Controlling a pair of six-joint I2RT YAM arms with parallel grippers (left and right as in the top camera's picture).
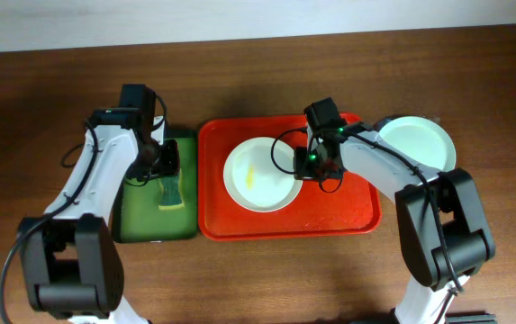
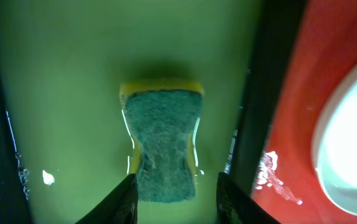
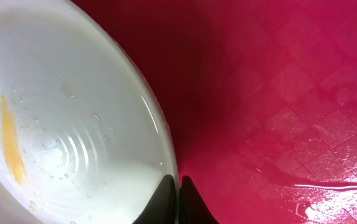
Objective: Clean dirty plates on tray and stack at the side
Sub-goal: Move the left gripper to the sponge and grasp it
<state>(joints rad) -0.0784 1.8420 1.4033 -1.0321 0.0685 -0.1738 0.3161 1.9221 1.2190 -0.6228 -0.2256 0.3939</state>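
Done: one pale blue-green round plate [image 1: 417, 144] sits off the tray, on the wooden tabletop [image 1: 258, 279] at the right. Whether another lies under it, I cannot tell.
Left: the white-cream round shallow plate [image 1: 258, 175] on the large rectangular red plastic tray [image 1: 330, 214] shows a yellow smear [image 3: 9, 140], so I judge it unwiped and not yet stacked.
Right end effector [image 3: 177, 199]: pinched together on that plate's right rim.
Left end effector [image 2: 177, 198]: fingers apart, hovering above the yellow-and-green sponge [image 2: 164, 143] in the small dark green tray [image 1: 140, 220], with no grip yet.
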